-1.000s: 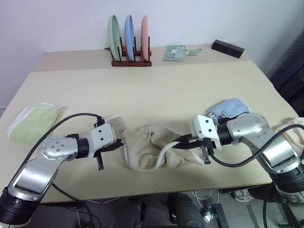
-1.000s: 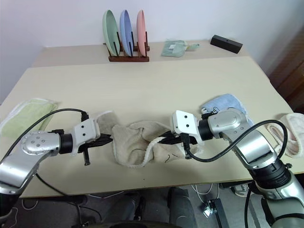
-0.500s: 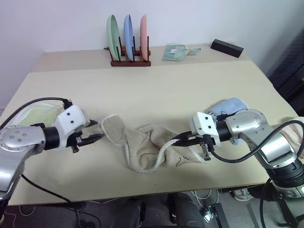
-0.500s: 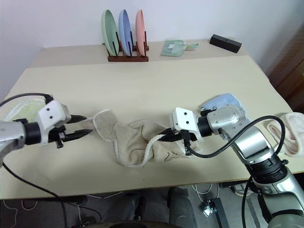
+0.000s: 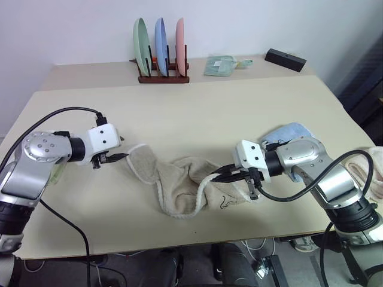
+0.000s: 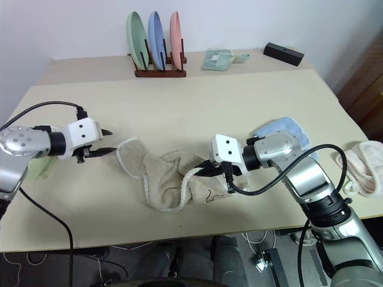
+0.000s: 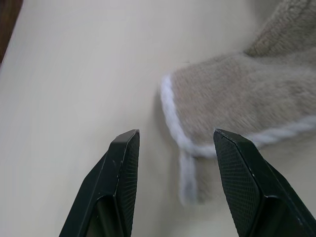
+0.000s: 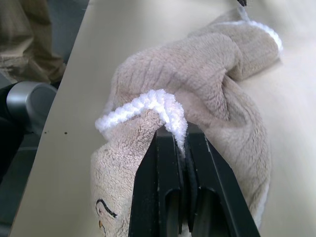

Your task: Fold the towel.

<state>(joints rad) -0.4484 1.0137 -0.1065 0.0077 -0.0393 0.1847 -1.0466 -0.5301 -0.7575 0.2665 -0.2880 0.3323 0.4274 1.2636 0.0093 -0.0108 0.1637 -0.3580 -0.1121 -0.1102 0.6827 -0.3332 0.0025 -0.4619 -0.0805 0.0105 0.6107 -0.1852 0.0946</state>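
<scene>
Since a second ago the left gripper [image 5: 117, 157] has let go of the towel [image 5: 191, 188] and pulled back toward the robot's left, while the right gripper [image 5: 224, 175] has kept its place and its hold.

On the left, the freed end of the towel lies flat on the table [image 5: 197, 113], its white corded edge [image 7: 174, 133] curling round the corner, with a small loop hanging from it. The left gripper's fingers [image 7: 123, 170] stand spread apart, empty, touching nothing, aimed at that corner from just beside it. Further right the towel bunches into a crumpled heap in the middle of the table near the front edge, and the dark printed mark [image 5: 226, 204] shows close by the right gripper. That gripper's fingers are pressed together, pinching a fold of the white edging [image 8: 163, 106].

To do this step well, the left gripper probably wants to close on the very corner, on the cord itself and not the loose pile behind it, so both hands hold matching corners. Then the heap can be drawn taut between them and spread before any fold is laid. A grab too deep would likely trap two layers.
</scene>
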